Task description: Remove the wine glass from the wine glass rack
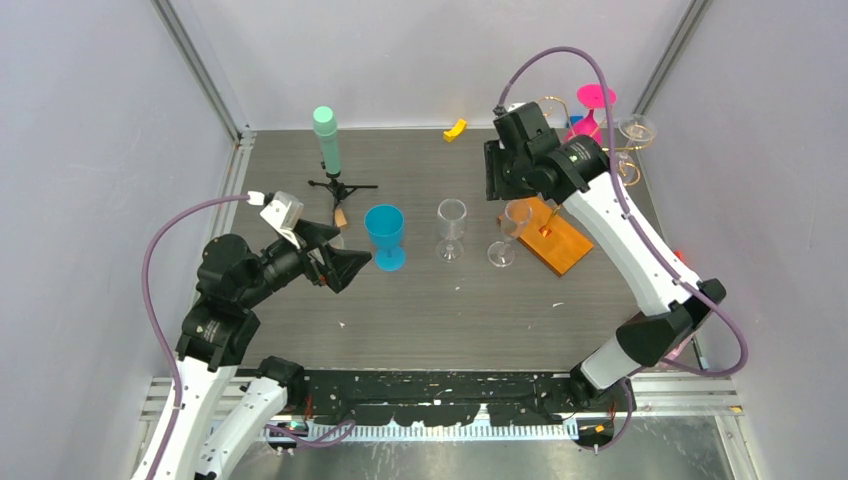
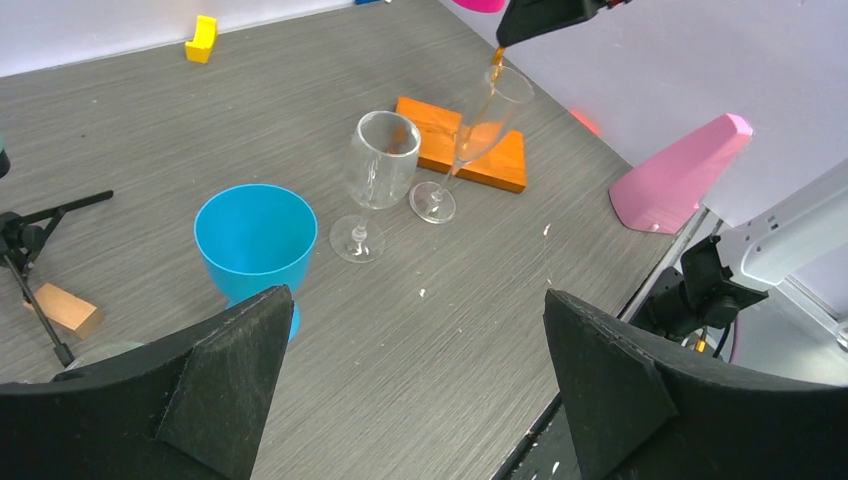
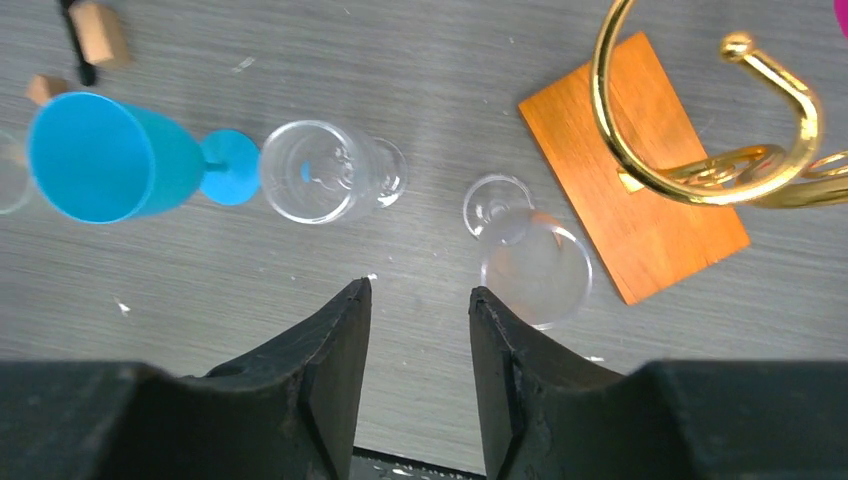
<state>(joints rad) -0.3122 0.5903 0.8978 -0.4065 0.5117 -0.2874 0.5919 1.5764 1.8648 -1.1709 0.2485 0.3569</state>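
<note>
Left jaws [image 2: 416, 293]: spread wide, empty, high over the grey table [image 1: 420, 310], well apart from the rack.
Right jaws [image 3: 420, 290]: narrow gap, nothing held, beside the thin gold wire rack [image 3: 700, 170]; your nearer arm.
Clear stemmed wine glass [image 1: 637, 128]: hangs on the rack's far-right arm, beyond those jaws, stem seemingly vertical.
Room: pink plastic wine glass [image 1: 590, 110] close beside, side wall [image 1: 760, 120] near; expect a tight approach.

You have a grey wood-grain surface [image 1: 470, 310], enclosed by plain pale walls [image 1: 90, 130] on three sides; aluminium rails [image 1: 198, 68] run up the rear corners. Lighting even.
</note>
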